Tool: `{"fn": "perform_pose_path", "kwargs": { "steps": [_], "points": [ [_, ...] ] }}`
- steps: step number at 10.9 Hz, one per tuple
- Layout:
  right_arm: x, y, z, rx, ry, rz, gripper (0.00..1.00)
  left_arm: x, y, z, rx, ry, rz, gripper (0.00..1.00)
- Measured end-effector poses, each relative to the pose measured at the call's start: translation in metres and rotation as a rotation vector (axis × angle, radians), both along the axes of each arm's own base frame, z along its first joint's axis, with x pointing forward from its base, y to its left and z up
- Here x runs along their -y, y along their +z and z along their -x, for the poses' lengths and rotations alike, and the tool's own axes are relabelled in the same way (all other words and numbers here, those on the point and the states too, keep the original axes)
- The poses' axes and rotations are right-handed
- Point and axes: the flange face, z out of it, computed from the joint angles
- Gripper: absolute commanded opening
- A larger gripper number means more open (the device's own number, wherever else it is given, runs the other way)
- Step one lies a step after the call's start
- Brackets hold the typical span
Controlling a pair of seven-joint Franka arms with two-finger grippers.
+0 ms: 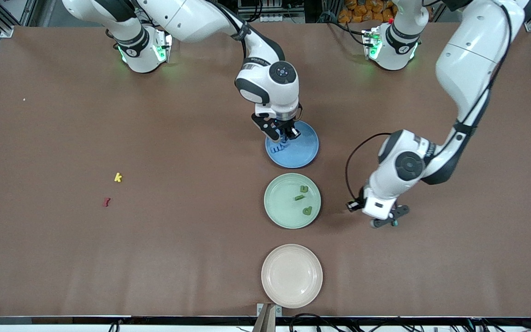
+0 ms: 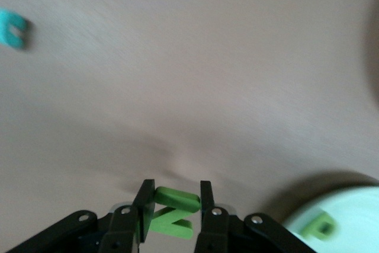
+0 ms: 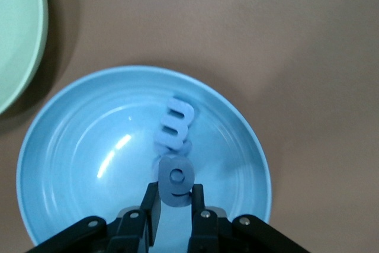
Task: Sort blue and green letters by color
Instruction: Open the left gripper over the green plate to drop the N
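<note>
My right gripper (image 1: 288,136) is over the blue plate (image 1: 304,152), shut on a light blue letter (image 3: 176,182). Another blue letter (image 3: 176,124) lies in that plate (image 3: 71,164) and also shows in the front view (image 1: 278,148). My left gripper (image 1: 387,222) is over bare table beside the green plate (image 1: 279,203), toward the left arm's end. In the left wrist view it (image 2: 175,197) is shut on a lime green letter (image 2: 173,208). Three green letters (image 1: 303,188) (image 1: 299,198) (image 1: 308,210) lie in the green plate. A small teal piece (image 2: 12,28) lies on the table.
A beige plate (image 1: 292,275) stands nearest the front camera, in line with the other two plates. A yellow "k" (image 1: 118,177) and a dark red letter (image 1: 106,201) lie toward the right arm's end. The green plate's rim shows in both wrist views (image 2: 349,217) (image 3: 18,39).
</note>
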Motion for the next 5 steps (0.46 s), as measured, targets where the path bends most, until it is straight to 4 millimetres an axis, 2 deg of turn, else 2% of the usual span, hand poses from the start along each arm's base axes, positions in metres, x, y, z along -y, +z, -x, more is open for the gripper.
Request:
{"fn": "perform_pose_path", "kwargs": {
  "steps": [1,2,4,5],
  "points": [
    [0.003,-0.005,-0.007,0.01,-0.007,-0.003,0.0,0.029,0.007,0.006,0.007,0.039,0.012,0.0],
    [0.005,-0.01,-0.014,0.026,-0.008,-0.007,0.16,0.058,0.017,0.012,0.019,0.075,0.027,0.0],
    [0.005,-0.014,-0.02,0.036,-0.013,-0.019,0.68,0.096,0.033,0.021,0.038,0.121,0.052,0.0],
    [0.006,-0.015,-0.023,0.039,-0.016,-0.02,0.79,0.113,0.037,0.027,0.042,0.13,0.06,0.89]
  ]
}}
